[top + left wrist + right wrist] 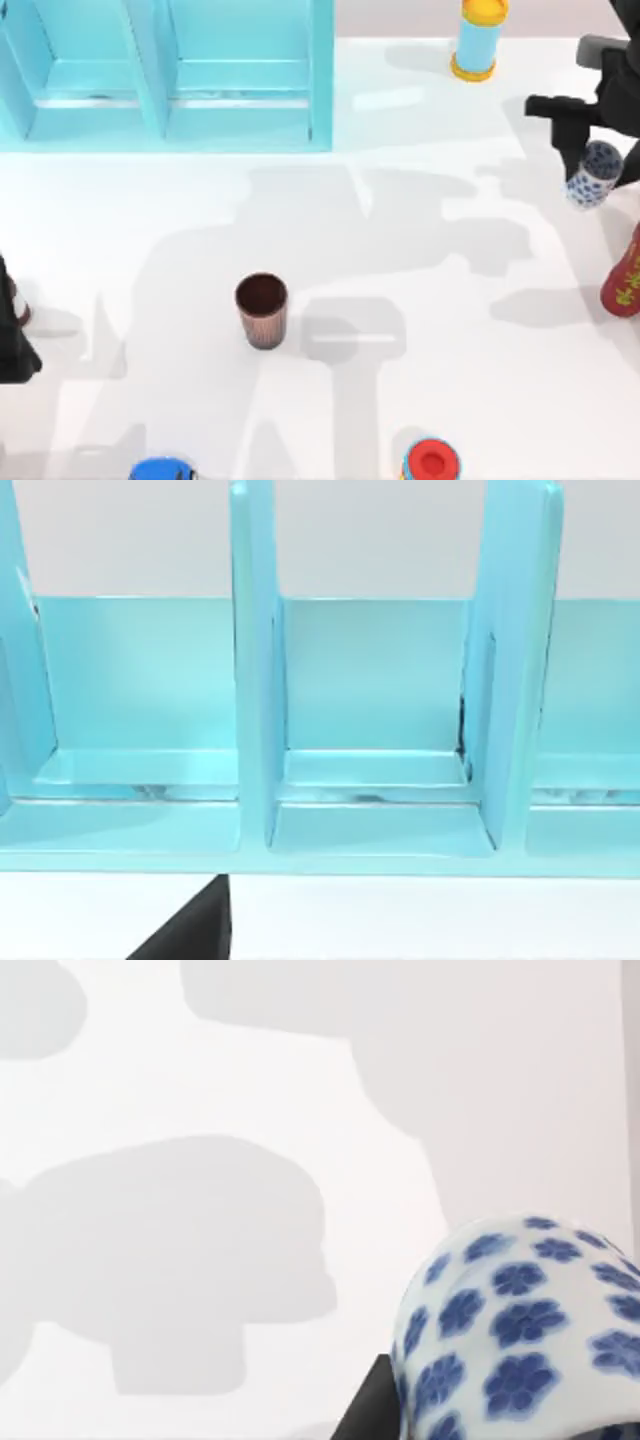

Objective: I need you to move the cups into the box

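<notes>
Our right gripper [590, 172] hangs above the desk's [450, 300] right side, jaws closed on the white-and-blue cup [593, 174] (tilted, off the surface). The reddish-brown cup [262, 309] stands upright mid-desk, well apart from the blue box [170, 75] at top left. Our left gripper [12, 335] sits at the left edge; we cannot tell its jaws' state.

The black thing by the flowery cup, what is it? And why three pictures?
That black thing is the right gripper, a robot arm's two-fingered hand. It holds the white cup with blue flowers above the white table. One camera looks down from above; one rides on each arm's wrist. The right wrist camera sees that cup close up. The left wrist camera faces the blue box. The left arm waits at the table's left edge. The brown cup stands on the table.
</notes>
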`<action>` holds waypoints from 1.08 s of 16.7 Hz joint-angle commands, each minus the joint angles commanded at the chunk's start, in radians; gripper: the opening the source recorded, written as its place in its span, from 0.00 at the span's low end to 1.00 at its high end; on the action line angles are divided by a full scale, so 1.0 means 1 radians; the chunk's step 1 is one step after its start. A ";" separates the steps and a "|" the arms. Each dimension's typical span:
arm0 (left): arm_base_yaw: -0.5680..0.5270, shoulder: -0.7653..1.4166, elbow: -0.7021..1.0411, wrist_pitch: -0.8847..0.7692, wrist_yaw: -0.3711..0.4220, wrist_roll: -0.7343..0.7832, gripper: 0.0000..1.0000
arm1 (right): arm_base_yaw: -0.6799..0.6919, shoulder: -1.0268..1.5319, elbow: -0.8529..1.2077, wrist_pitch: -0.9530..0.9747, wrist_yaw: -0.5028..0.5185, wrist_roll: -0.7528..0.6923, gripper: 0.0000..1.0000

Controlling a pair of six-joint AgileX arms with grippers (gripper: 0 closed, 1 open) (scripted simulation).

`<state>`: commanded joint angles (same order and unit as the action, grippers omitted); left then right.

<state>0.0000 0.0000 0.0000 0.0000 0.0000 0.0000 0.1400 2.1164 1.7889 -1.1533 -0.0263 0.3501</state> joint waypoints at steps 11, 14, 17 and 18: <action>0.000 0.000 0.000 0.000 0.000 0.000 1.00 | -0.013 -0.107 -0.024 -0.171 0.027 -0.198 0.00; 0.000 0.000 0.000 0.000 0.000 0.000 1.00 | 0.009 -0.128 0.003 -0.172 0.009 -0.223 0.00; 0.000 0.000 0.000 0.000 0.000 0.000 1.00 | 0.007 -0.216 0.066 -0.184 -0.006 -0.319 0.00; 0.000 0.000 0.000 0.000 0.000 0.000 1.00 | -0.010 -0.260 0.074 -0.190 -0.003 -0.366 0.00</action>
<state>0.0000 0.0000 0.0000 0.0000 0.0000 0.0000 0.1299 1.8564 1.8628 -1.3431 -0.0294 -0.0163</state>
